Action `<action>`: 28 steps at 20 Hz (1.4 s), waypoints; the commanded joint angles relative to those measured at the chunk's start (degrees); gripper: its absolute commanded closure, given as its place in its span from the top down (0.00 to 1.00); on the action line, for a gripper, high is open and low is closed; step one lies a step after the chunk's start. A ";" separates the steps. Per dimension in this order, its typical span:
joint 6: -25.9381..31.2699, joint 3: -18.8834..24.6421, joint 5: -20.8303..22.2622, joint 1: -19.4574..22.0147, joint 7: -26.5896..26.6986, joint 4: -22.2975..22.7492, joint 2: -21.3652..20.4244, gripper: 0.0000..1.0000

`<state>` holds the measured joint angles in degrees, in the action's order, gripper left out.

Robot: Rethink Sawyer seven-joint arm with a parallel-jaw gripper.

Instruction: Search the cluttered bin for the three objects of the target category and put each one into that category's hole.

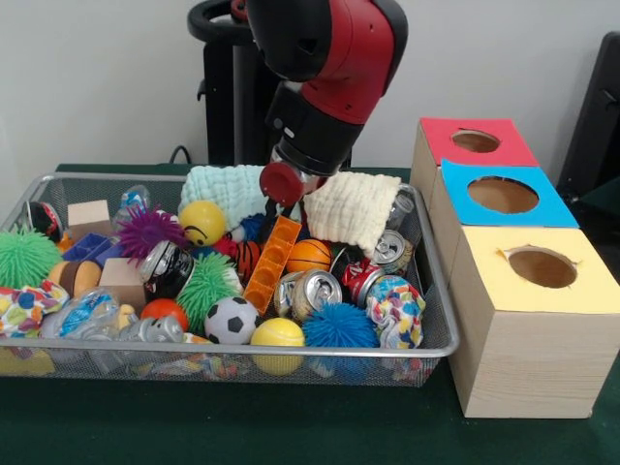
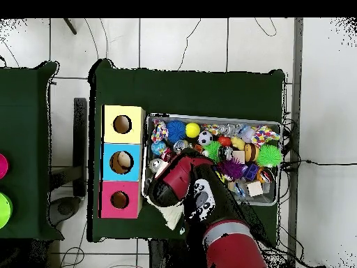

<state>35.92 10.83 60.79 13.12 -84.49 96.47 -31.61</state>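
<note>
My gripper (image 1: 298,199) is down at the back middle of the wire bin (image 1: 441,320), under the red and black arm. It is shut on the upper corner of a cream waffle cloth (image 1: 354,208), which hangs lifted over the cans; the cream cloth (image 2: 172,215) also peeks out beside the arm from above. A mint cloth (image 1: 225,189) lies just left of the gripper. The jaws themselves are mostly hidden by the wrist and cloth. Three boxes stand beside the bin, with a red hole (image 1: 476,141), a blue hole (image 1: 503,195) and a yellow hole (image 1: 542,267).
The bin holds several toys: crushed cans (image 1: 315,291), an orange brick (image 1: 271,260), a soccer ball (image 1: 231,320), yellow ball (image 1: 278,334), blue spiky ball (image 1: 339,327), green spiky balls (image 1: 24,257), wooden blocks (image 1: 89,215). The arm hides the bin's corner (image 2: 150,192) nearest the red box.
</note>
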 commanded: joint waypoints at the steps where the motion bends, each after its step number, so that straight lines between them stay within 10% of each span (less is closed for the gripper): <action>1: -5.66 -2.45 2.45 0.66 -9.72 -6.53 1.47 1.00; 18: -20.03 -7.16 0.15 -3.10 -16.51 -16.26 5.83 1.00; 28: -9.94 -4.71 -9.13 -0.44 -5.98 -13.09 7.42 1.00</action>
<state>20.34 3.26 55.26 11.66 -85.85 84.35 -27.14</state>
